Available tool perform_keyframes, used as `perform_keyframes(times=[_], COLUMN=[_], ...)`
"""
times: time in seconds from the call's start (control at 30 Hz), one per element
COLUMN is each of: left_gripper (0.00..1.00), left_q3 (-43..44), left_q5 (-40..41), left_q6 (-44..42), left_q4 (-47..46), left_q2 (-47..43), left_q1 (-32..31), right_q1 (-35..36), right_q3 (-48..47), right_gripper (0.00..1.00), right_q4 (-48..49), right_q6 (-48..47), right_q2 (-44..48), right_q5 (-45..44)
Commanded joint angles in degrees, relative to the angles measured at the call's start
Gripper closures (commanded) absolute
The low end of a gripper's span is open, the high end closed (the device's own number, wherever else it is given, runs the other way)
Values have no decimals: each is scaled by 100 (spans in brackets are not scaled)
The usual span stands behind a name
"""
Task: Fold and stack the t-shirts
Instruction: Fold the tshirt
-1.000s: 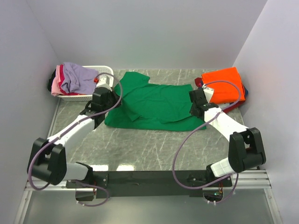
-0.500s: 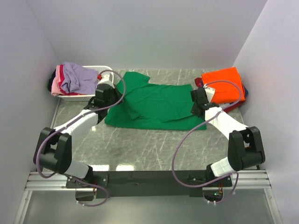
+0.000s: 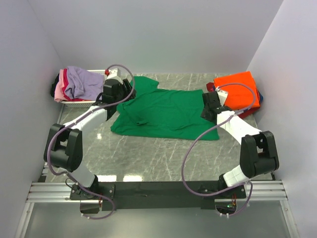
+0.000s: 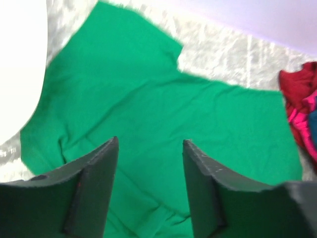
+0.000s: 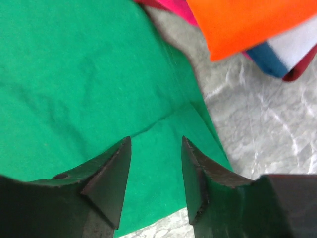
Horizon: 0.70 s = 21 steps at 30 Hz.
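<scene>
The bright green t-shirt (image 3: 166,113) lies spread on the marble table, one sleeve pointing to the back (image 4: 133,44). My left gripper (image 3: 121,94) hovers over the shirt's left edge, open, with only green cloth showing between its fingers (image 4: 149,141). At the shirt's right edge my right gripper (image 3: 208,106) is also open and holds nothing (image 5: 156,140). An orange t-shirt (image 3: 237,89) tops a folded stack at the right, with navy (image 5: 270,59) and red (image 4: 299,96) cloth under it. Lavender (image 3: 84,82) and pink (image 3: 60,89) t-shirts fill the basket.
A white slotted basket (image 3: 81,103) stands at the back left, close beside the left gripper. Walls close in on the left, back and right. Bare marble (image 3: 158,153) runs between the green shirt and the arm bases.
Both grippers went from shut to open and let go of the green shirt. The left arm swung toward the back, and the shirt's left side now lies flatter.
</scene>
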<state>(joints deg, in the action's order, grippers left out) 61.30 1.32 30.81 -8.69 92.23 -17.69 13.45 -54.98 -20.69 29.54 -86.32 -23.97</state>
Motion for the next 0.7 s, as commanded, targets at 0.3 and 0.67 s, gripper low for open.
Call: perform_keyframes(times=[0.3, 0.67], left_gripper=[26, 23], left_q3=[-967, -2209], left_q5=[-80, 1133], left_q6=[496, 979], left_q4=[-458, 552], left_q2=[-1179, -2296], left_q1=[-41, 196], right_q1=[253, 2379], right_q3=[-66, -1567], right_gripper=[47, 49], right_q4=[537, 1374], right_q6=[-229, -1029], right_q2=[767, -1120], right_q5=[1586, 2563])
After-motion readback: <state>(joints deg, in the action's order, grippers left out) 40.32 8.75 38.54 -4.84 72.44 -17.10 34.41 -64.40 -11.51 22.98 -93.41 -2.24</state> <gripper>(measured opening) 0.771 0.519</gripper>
